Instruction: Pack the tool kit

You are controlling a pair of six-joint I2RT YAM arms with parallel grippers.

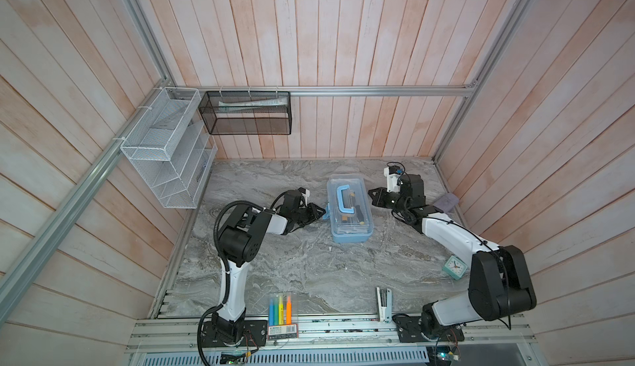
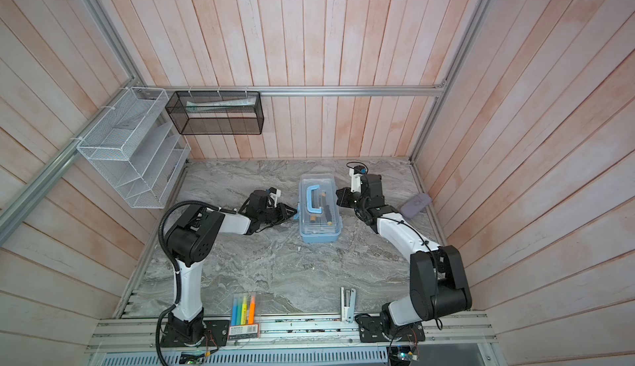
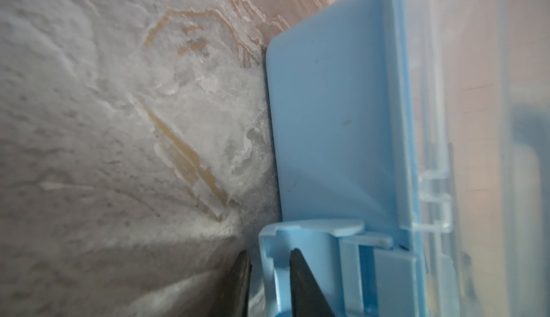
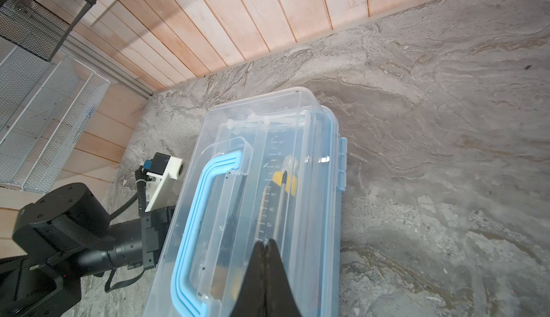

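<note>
Lt blue box (image 1: 350,239), lid (image 1: 343,184) down, knife (image 4: 277,178) inside

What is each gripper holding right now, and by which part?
Right gripper: shut, empty, over the clear lid of the tool kit. Left gripper: straddles the edge of the side latch; a firm grip cannot be told.

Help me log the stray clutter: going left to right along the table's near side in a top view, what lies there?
Clear pack of coloured highlighters → white stapler → small teal square alarm clock.
</note>
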